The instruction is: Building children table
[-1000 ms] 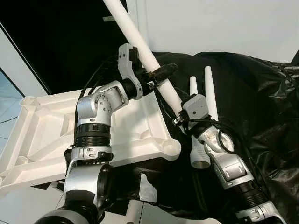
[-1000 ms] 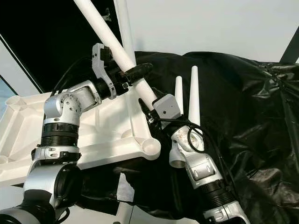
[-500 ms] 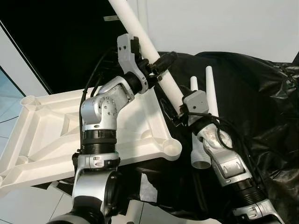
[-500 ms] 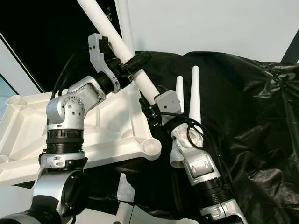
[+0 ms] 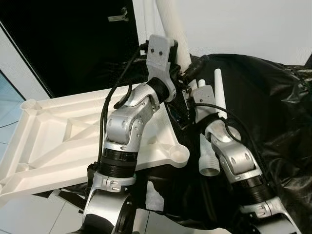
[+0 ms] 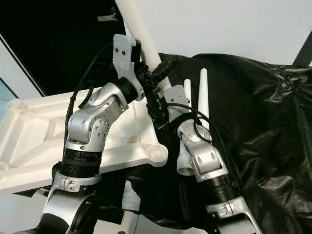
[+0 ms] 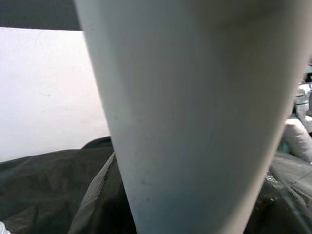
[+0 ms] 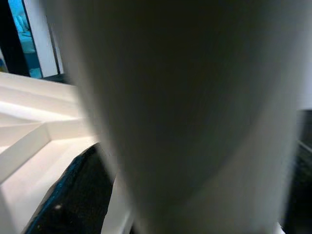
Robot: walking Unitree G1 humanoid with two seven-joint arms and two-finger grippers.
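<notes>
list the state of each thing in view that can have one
white table leg: held in the air, tilted, gripped by both grippers
left gripper: shut on the white table leg
right gripper: shut on the white table leg, lower down
white table top: upside down, corner sockets up, none holds a leg
two spare legs: lying on the black plastic sheet
door: shut

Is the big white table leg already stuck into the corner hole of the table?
No, the table leg is up in both grippers, and the corner socket is empty.
</notes>
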